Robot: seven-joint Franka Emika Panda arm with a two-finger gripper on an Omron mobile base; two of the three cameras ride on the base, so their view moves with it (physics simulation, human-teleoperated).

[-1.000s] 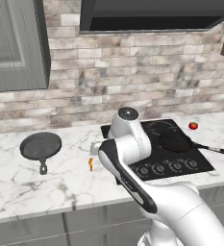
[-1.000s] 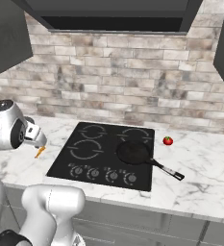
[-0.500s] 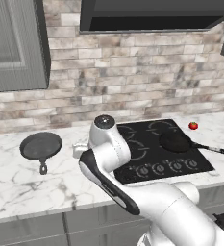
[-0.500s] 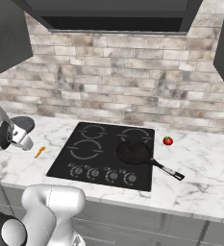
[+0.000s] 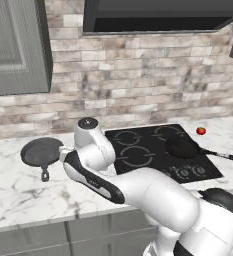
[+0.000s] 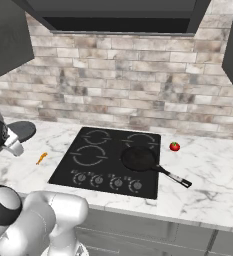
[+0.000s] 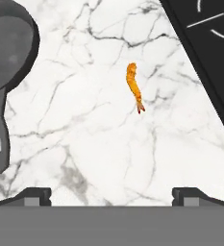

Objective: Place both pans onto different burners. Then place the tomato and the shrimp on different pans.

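One curved orange shrimp (image 7: 134,86) on veined marble counter (image 7: 94,144); hand (image 7: 111,194) spread wide, empty.

In the hand view the skillet (image 7: 5,57) runs off the left edge. The cooktop (image 7: 207,57) is cut by the right edge. In the left base view the arm (image 5: 95,150) hides the counter beside the skillet.

- My black pan (image 6: 139,158) sits flat on the cooktop's front right burner (image 6: 136,156), long handle pointing right.
- My grey skillet (image 5: 41,152) lies on the marble left of the cooktop.
- Shrimp (image 7: 134,86): orange, curved, on marble between skillet and cooktop.
- Tomato (image 6: 174,146): red, right of the cooktop.
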